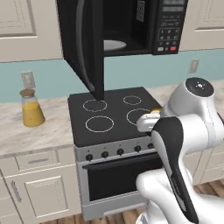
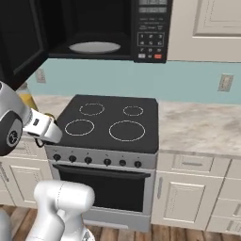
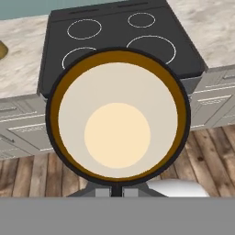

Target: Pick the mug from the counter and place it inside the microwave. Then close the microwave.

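The mug (image 3: 117,117) takes up most of the hand view, seen from above: a dark rim, a brown inner wall and a pale yellowish bottom. My gripper (image 3: 117,189) is shut on its handle at the near side and holds it in the air in front of the stove. The microwave (image 1: 131,26) hangs above the stove with its door (image 1: 85,48) swung open to the left. A white round plate (image 1: 114,44) lies inside it, and this plate (image 2: 94,47) also shows from the right. The counter (image 1: 43,129) runs on both sides of the stove.
A black stovetop (image 1: 111,114) with white rings lies below the microwave, over an oven with knobs (image 2: 96,161). A cork-topped flask of orange liquid (image 1: 31,108) stands on the left counter. An outlet (image 2: 226,82) is on the wall, with bare counter (image 2: 197,127) to the right.
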